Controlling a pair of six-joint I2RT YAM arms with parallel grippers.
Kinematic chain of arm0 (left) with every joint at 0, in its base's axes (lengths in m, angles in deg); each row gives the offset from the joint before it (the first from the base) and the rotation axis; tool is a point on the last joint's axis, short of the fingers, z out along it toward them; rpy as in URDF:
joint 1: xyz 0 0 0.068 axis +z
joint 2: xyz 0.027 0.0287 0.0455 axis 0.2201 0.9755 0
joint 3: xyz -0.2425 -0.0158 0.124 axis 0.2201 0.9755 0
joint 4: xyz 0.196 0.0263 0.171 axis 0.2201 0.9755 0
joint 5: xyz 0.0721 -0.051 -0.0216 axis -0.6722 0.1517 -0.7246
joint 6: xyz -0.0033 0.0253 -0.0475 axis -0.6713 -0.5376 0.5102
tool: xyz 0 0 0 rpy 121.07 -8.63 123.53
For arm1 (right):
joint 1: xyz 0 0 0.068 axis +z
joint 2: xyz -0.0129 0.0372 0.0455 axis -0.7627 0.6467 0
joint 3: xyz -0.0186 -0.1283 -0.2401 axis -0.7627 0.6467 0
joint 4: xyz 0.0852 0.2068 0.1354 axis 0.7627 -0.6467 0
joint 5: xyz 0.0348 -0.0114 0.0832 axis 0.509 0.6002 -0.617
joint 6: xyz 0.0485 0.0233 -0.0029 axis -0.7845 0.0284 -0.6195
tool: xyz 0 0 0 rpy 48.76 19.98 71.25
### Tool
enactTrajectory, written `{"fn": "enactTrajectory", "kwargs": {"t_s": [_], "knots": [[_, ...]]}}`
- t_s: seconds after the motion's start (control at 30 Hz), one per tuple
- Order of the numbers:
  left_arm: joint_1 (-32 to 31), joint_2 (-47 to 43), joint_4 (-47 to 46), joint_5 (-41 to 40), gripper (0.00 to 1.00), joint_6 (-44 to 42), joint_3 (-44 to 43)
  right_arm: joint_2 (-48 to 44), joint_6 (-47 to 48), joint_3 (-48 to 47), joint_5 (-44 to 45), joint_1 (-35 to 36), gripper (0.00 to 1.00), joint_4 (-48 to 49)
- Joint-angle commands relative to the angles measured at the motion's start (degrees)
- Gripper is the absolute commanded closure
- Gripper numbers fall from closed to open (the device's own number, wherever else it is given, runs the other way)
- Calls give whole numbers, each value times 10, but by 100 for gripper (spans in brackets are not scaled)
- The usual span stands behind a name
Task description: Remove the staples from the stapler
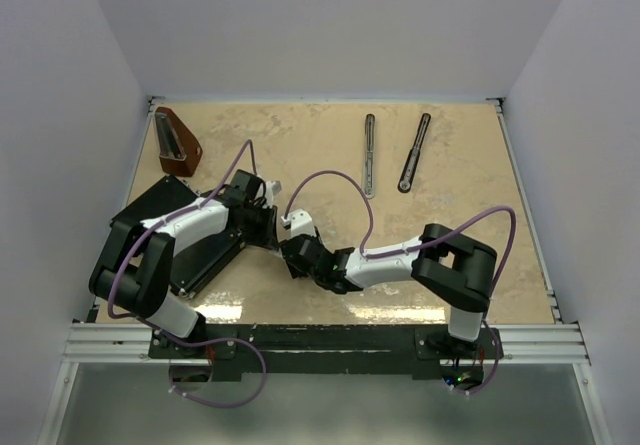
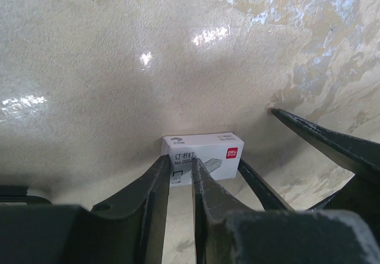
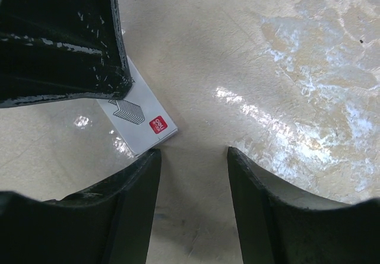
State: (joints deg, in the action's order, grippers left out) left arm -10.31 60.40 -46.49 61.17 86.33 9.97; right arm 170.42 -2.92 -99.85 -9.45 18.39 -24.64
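Observation:
The staples are a small white box with a red logo (image 2: 205, 154), lying on the table between my two grippers; it also shows in the top view (image 1: 297, 221) and the right wrist view (image 3: 139, 113). My left gripper (image 2: 180, 164) has its jaws a narrow gap apart, empty, tips against the box's near side. My right gripper (image 3: 193, 152) is open and empty, its left fingertip (image 3: 151, 157) at the box's corner. The stapler lies far back as two slim bars: a dark-grey metal one (image 1: 369, 153) and a black one (image 1: 415, 152).
A flat black box (image 1: 175, 235) lies at the left under my left arm. A brown wedge-shaped object (image 1: 177, 141) stands at the back left corner. White walls close the table on three sides.

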Motion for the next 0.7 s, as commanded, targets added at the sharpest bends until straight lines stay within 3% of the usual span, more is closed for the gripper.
{"fn": "enactTrajectory", "kwargs": {"t_s": [0.0, 0.4, 0.67], "knots": [[-6, 5, -9, 60, 75, 5, 7, 25, -26, 8, -9, -10, 46, 15], [-9, -4, -19, 81, 72, 17, 11, 4, -66, 25, 3, -47, 41, -23], [-8, -17, -4, 41, 65, 19, -15, -37, -75, 43, -14, -56, 41, -50]]}}
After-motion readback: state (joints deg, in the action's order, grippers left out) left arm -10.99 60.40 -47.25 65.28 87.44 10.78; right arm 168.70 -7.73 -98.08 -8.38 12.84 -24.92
